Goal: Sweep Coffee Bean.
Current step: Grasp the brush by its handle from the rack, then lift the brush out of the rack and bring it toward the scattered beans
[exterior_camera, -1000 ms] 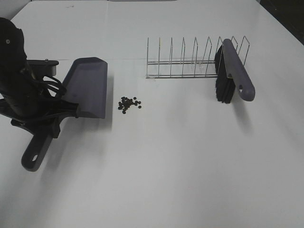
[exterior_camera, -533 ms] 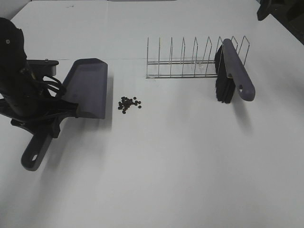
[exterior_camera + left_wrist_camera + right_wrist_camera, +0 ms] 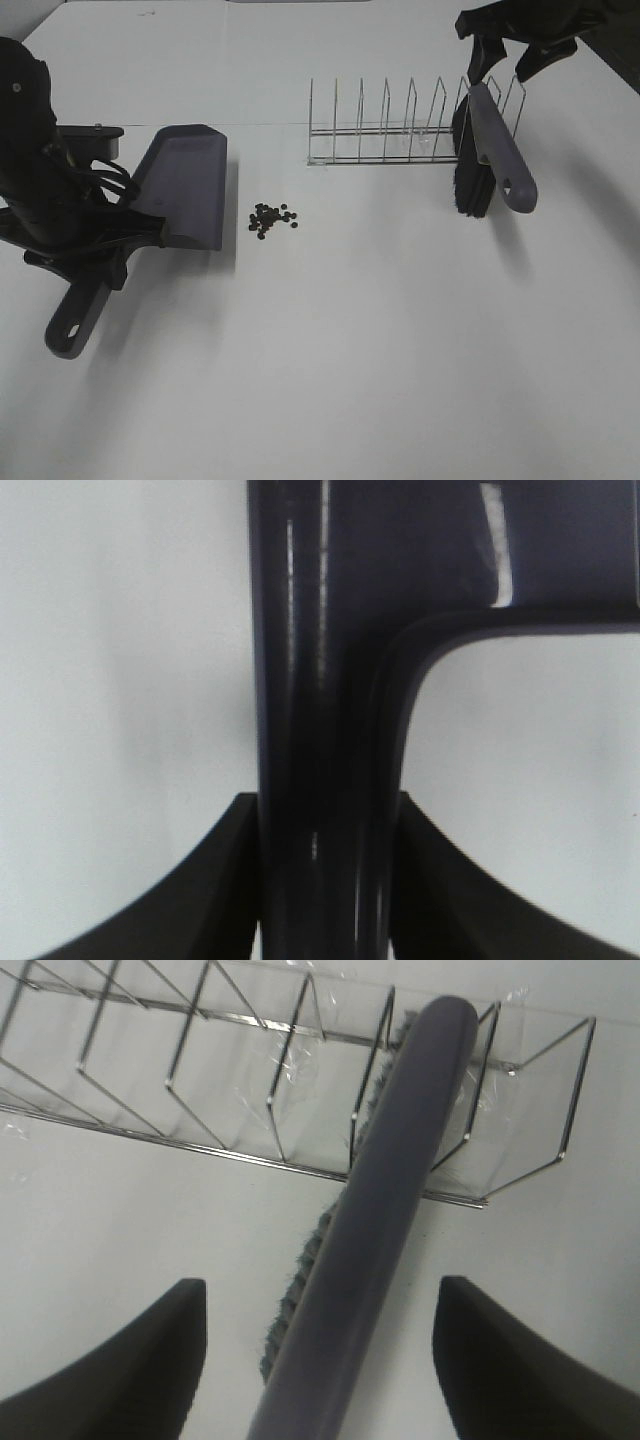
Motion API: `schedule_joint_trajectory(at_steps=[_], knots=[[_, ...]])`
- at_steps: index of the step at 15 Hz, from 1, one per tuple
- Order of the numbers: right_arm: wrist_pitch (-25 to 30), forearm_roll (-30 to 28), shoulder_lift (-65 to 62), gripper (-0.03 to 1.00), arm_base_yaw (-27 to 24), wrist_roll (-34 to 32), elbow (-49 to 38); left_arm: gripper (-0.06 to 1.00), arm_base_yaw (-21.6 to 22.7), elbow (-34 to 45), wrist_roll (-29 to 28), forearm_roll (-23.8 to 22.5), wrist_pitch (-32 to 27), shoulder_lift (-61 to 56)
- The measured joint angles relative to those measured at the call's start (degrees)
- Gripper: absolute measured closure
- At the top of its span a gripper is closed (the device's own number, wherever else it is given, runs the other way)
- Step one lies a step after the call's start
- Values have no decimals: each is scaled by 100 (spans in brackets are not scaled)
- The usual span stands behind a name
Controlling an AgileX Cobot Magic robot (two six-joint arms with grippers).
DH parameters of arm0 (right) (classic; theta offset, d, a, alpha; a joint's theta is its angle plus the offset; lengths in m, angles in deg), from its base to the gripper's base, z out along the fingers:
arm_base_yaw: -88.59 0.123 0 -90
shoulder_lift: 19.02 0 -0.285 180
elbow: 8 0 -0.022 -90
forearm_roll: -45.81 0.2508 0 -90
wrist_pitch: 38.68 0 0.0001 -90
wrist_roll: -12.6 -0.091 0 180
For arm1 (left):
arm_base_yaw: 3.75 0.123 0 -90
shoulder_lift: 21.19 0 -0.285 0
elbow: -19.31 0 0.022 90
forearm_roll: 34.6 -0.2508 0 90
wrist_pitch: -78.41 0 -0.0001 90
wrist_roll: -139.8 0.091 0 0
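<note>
The coffee beans [image 3: 272,219] lie in a small dark cluster on the white table, just right of the grey-purple dustpan [image 3: 185,185]. My left gripper [image 3: 112,252] is shut on the dustpan's handle [image 3: 320,730], with the pan's lip resting on the table beside the beans. A grey-purple brush [image 3: 495,150] leans in the right end of a wire rack [image 3: 390,130]. My right gripper [image 3: 510,50] is open above the far end of the brush. In the right wrist view the brush handle [image 3: 380,1220] runs between the spread fingers [image 3: 110,1360] without touching them.
The wire rack [image 3: 200,1090] stands at the back of the table with several empty slots. The dustpan's handle end [image 3: 68,335] sticks out toward the front left. White table surface [image 3: 380,350] stretches in front of the beans and the rack.
My right arm has come in from the top right corner and now hovers over the brush. The left arm, dustpan and beans have not moved.
</note>
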Motion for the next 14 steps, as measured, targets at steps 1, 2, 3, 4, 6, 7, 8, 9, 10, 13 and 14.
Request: schedule_joint_trajectory(at_steps=[1,2,3,4,6,7,8,9,10,13,14], knots=[[6,-80,149,43,-6,-11,52,63,0,0,0,0,0,0],[11,-92,218,43,-6,-11,63,63,0,0,0,0,0,0],[23,-92,327,43,-6,-11,63,63,0,0,0,0,0,0],[23,-92,430,43,-6,-11,63,63,0,0,0,0,6,0],[-103,-92,613,44,-6,-11,63,63,0,0,0,0,6,0],[-160,-92,693,47,-6,-11,63,63,0,0,0,0,6,0],[-201,-92,773,49,-6,-11,63,63,0,0,0,0,6,0],[-212,-92,831,52,-6,-11,63,63,0,0,0,0,6,0],[-235,-92,882,57,-6,-34,63,63,0,0,0,0,6,0],[-218,-183,911,67,-29,-321,183,63,0,0,0,0,11,0],[-143,-195,928,67,-29,-372,286,63,0,0,0,0,6,0]])
